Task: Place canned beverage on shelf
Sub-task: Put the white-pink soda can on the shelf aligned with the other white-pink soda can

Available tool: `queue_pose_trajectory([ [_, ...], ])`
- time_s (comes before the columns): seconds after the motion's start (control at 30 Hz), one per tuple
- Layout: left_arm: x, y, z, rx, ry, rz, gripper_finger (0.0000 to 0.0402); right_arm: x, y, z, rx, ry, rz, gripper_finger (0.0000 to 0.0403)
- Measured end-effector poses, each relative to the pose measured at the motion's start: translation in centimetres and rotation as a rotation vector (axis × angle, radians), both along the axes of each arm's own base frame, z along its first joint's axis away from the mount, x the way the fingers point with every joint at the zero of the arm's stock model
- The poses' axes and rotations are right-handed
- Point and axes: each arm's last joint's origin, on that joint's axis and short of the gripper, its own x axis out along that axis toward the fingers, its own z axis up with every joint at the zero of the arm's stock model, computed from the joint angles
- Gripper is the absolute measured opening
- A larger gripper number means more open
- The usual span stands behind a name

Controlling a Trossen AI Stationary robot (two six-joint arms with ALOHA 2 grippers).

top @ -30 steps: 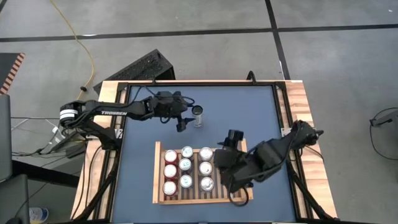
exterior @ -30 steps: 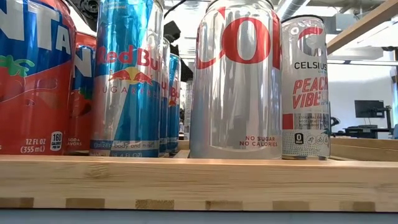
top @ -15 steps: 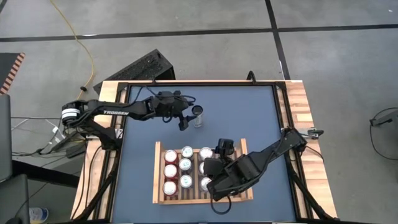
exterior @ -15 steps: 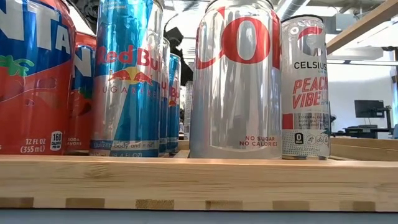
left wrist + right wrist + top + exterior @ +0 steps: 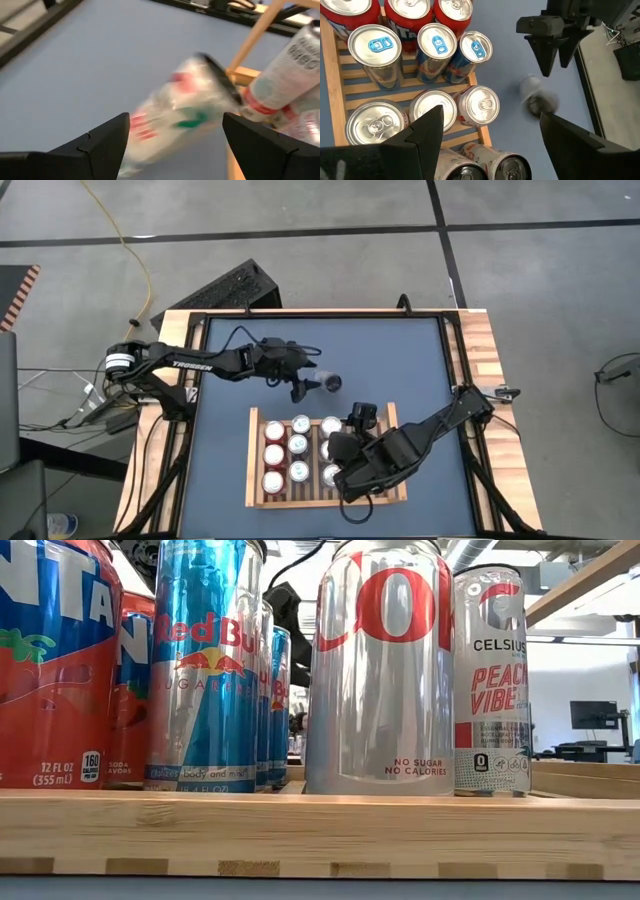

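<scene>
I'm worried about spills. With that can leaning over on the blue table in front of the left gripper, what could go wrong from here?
1. The can is tilted and unheld beyond the open left gripper. It may fall flat and roll across the table or into the shelf.
2. Closing on it at that angle could push it away instead of gripping it.
3. The open right gripper hangs over the shelved cans and could knock one.

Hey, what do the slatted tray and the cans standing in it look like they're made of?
The tray looks like pale unfinished or lightly sealed wood, maybe bamboo: visible grain and jointed strips along its front rim in the low view. The cans look like thin aluminium: bare shiny silver tops with pull tabs and glossy printed sides.
</scene>
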Motion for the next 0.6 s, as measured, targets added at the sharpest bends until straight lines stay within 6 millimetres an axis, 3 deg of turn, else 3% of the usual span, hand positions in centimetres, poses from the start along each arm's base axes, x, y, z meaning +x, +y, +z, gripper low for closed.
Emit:
queue_pose_trajectory([
  [0.27,-0.1,0.6,0.2,0.106,0.001,0.061,0.0306,0.1,-0.2,0.0,0.009,-0.01,-0.023,0.0297],
  [0.47,0.9,-0.3,2.1,0.229,0.035,-0.186,0.0306,-0.1,0.1,0.0,0.01,-0.009,-0.012,0.0297],
  [0.6,3.2,-0.6,4.0,0.355,0.183,-0.274,0.0306,-0.2,0.4,0.0,-0.005,0.004,0.02,0.0297],
])
